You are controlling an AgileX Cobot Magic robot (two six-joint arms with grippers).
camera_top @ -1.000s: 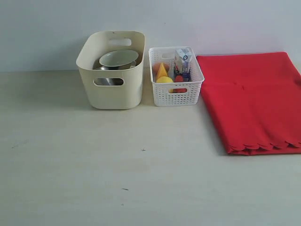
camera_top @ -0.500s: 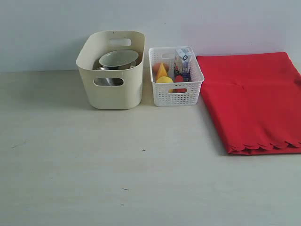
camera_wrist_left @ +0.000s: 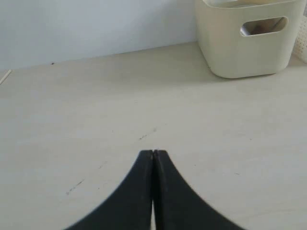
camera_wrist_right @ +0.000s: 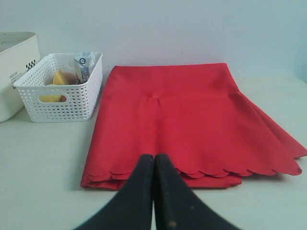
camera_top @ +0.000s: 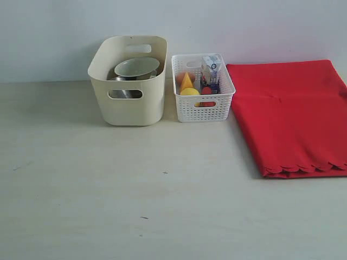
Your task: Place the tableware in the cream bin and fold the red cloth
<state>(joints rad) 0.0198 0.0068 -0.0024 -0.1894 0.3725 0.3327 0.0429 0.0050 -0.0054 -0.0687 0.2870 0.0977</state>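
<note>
Two units, the left end effector [camera_wrist_left: 153, 154] and the right end effector [camera_wrist_right: 154, 157], were clenched on nothing. The cloth [camera_top: 293, 114] lay in layers at the right of the exterior frame, just ahead of the right end effector. It was likely soft, light and limp, best pinched at its scalloped edge. The bowl [camera_top: 135, 67] sat in the bin [camera_top: 130, 111], upper left.

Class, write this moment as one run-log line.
left gripper: shut, empty | right gripper: shut, empty | pale green-white bowl: inside tall cream plastic bin | bright red cloth: folded in layers, flat
</note>
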